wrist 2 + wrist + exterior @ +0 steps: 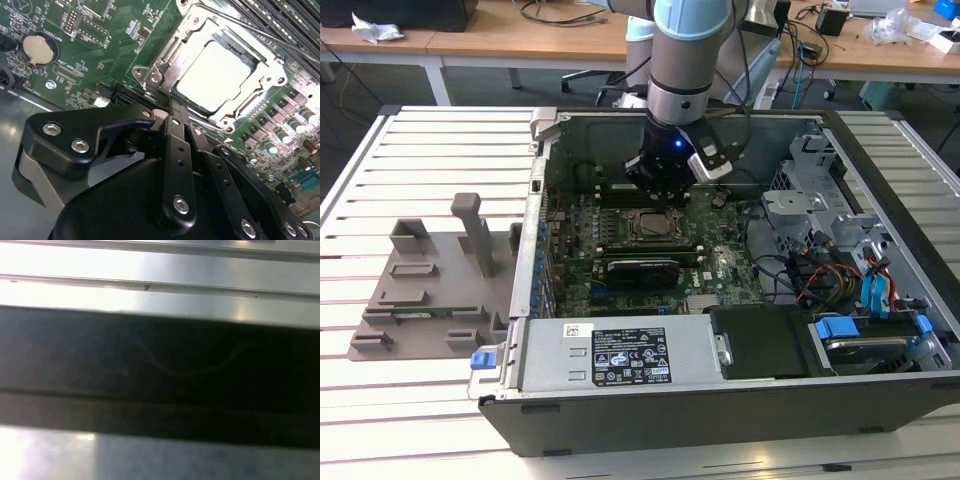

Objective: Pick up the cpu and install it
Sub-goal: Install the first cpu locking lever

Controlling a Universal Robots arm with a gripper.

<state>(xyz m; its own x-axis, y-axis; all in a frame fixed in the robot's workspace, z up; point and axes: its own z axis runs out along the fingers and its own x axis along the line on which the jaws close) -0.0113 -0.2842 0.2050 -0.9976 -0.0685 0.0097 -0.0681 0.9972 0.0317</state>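
Across the exterior view's left lies a pale slatted metal tabletop [430,150] carrying a grey plastic fixture [435,275] of moulded slots, with one upright post. Right of it stands the open dark grey steel computer case [720,400], a white labelled power supply box [620,352] along its near edge. Inside sits the green motherboard [720,262], dense with small parts, and at its middle the dark square metal-framed socket [650,226]. A long black card [642,270] lies just in front of the socket, its length running across the view. Farther right are bare steel drive cages [800,205] and blue plastic latches [875,290], with tangled cables between them.

The pale blue and silver robot arm [685,50] comes down from above, cut off by the frame, and its black gripper [660,172] hangs just behind the socket. In the second wrist view the gripper [176,119] shows matte black bolted linkages, and its two thin fingers [179,112] stand pressed together with nothing between them, their tips at the socket's edge.

The cpu [214,75] lies flat in the socket [165,60], a smooth silvery-grey square with its top washed pale by glare, so surface detail cannot be made out. Being square, it has no long axis; its edges run parallel to the bright metal frame around it. Whether the frame is latched cannot be told. A round silver coin battery [37,48] sits well apart on the board.

The first wrist view gives a blurred dark band [160,370] between bright metal strips; what it is cannot be made out.
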